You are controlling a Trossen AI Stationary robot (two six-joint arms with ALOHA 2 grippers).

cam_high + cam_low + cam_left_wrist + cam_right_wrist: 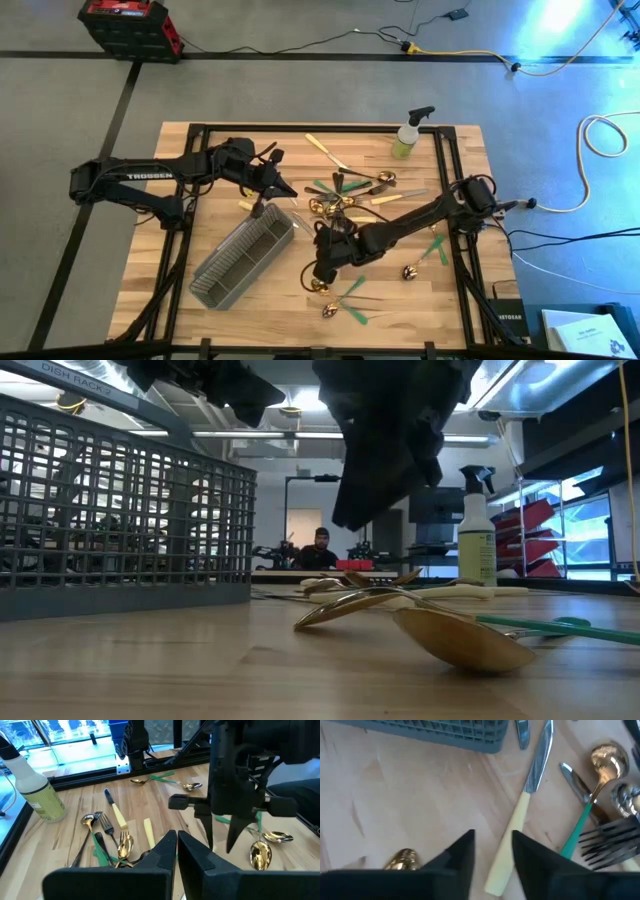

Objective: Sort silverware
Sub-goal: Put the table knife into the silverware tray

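Two dark Trossen arms on a black frame
Both arms are black, slim and jointed, with black cables looped near the wrists; the left arm bears white TROSSEN lettering; the right arm ends in dark tapered fingers

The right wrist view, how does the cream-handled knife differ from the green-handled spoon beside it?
The cream-handled knife has a long silvery blade, while the green-handled spoon ends in a round gold bowl. The knife's handle is pale cream and thicker; the spoon's is slim and green. The knife's handle runs between the fingers of the right tool, while the spoon lies off to one side by a fork. Both lie flat on the wooden table.
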